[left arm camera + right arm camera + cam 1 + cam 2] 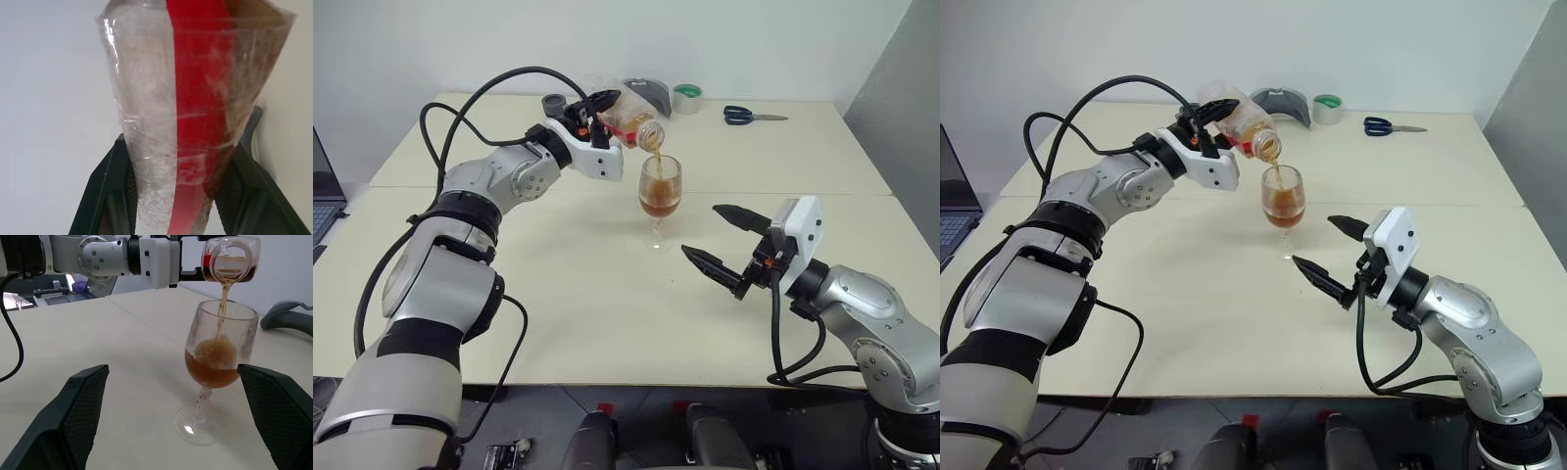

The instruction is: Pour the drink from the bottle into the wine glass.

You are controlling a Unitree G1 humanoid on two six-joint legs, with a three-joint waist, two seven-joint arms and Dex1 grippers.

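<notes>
My left gripper (595, 113) is shut on the clear bottle (626, 122) and holds it tilted, mouth down, over the wine glass (660, 191). In the left wrist view the bottle's red label strip (195, 98) runs between the two black fingers (105, 196). A thin stream of reddish-brown drink (224, 308) falls from the bottle's mouth (230, 264) into the glass bowl (220, 362), which is about half full and foamy. The glass stands upright on the table. My right gripper (703, 231) is open just in front of the glass, its fingers (88, 401) spread and touching nothing.
At the table's far edge lie a tape roll (687, 98), blue-handled scissors (754, 116) and a grey curved object (651, 93). A laptop (323, 191) shows at the left edge. A seam (822, 194) crosses the tabletop behind the glass.
</notes>
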